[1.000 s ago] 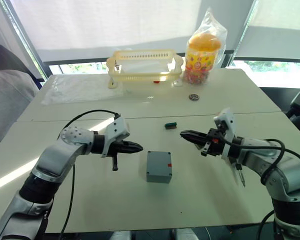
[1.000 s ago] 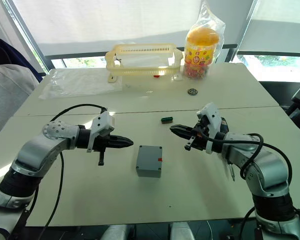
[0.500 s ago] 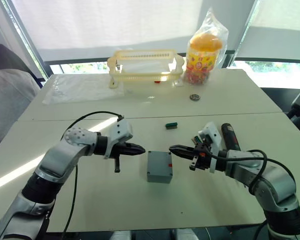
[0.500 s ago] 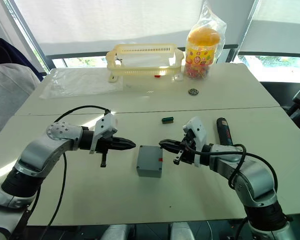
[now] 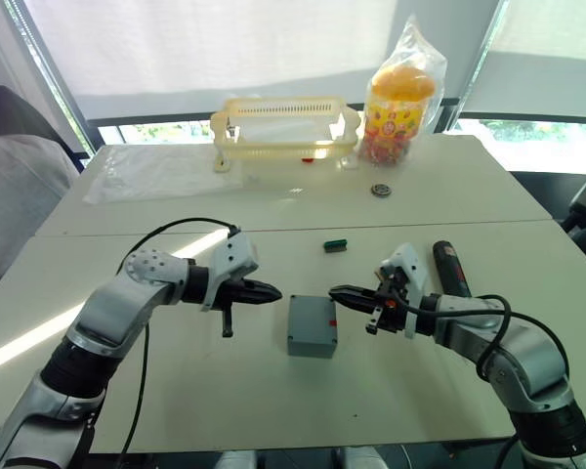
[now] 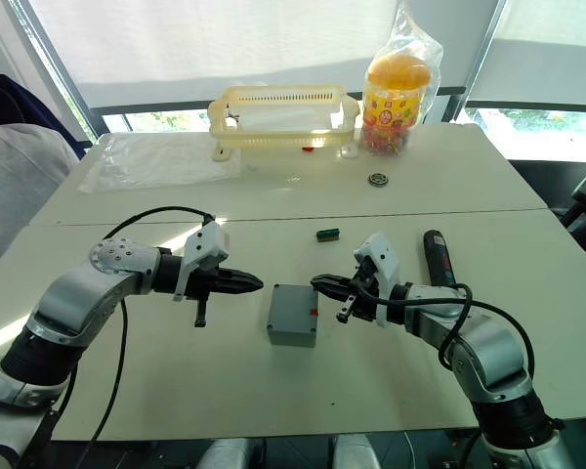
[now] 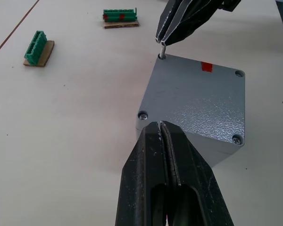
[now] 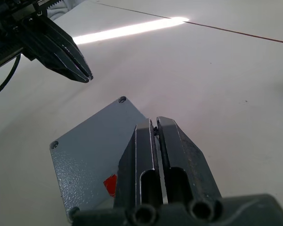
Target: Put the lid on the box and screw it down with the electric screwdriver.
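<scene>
- Box point(image 5: 311, 325), with the lid point(image 7: 198, 101) already seated on it, is seen in the head view on the table point(image 5: 273, 391), between the left gripper point(image 5: 271, 290) and the right gripper point(image 5: 338, 292); the electric screwdriver point(image 5: 450, 269) is laid well to the box's right.
- In the left wrist view, the left fingers are pressed together, empty, just short of the box's near corner.
- In the left wrist view, a small screw point(image 7: 163, 50) is pinched by the right gripper over a corner hole of the box.

Yellow basket point(image 5: 283, 127) and snack jar point(image 5: 396, 112) stand at the table's point(image 5: 469, 186) far edge.
</scene>
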`<state>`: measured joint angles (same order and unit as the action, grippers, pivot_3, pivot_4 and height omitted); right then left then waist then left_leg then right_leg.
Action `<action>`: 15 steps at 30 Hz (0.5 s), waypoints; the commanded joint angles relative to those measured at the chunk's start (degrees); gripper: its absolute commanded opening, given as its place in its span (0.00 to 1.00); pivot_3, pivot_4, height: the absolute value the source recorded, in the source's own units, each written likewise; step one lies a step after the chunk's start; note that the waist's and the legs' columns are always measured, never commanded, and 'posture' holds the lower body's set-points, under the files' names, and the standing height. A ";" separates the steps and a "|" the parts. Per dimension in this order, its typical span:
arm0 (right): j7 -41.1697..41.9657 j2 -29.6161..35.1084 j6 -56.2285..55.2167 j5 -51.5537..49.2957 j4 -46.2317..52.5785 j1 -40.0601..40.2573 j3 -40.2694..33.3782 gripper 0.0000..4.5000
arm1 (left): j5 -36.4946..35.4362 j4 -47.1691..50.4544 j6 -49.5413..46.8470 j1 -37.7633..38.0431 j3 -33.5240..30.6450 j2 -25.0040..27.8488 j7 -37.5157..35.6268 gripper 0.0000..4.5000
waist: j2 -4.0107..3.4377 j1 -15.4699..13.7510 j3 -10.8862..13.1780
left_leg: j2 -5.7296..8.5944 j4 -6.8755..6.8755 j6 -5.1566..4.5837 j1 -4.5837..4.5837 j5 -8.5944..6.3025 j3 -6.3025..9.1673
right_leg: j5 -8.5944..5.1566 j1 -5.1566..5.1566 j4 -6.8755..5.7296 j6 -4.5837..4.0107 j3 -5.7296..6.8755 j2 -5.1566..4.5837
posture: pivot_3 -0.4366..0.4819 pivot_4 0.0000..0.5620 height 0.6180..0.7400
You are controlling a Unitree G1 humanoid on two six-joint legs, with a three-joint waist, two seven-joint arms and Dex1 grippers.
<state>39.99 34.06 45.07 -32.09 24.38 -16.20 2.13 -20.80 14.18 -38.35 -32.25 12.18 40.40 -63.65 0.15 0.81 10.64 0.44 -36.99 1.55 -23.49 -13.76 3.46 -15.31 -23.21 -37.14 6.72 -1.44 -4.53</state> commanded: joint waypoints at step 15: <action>1.45 -0.10 -2.33 1.79 -0.72 0.26 1.09 0.01 | -0.17 1.71 0.72 -0.55 -0.29 0.27 0.13 0.00 | 0.00 0.00 0.00 | 0.00 0.00 0.00 0.00 0.00 0.00 | 0.00 0.00 0.00 0.00 0.00 0.00 | 0.48 0.27 1.00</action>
<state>41.05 34.11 43.91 -30.30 23.21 -15.77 3.20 -20.75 14.19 -38.31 -32.21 12.24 40.41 -63.56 0.15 0.81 10.64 0.44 -37.00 1.55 -23.49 -13.76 3.47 -15.31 -23.21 -37.14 6.72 -1.44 -4.53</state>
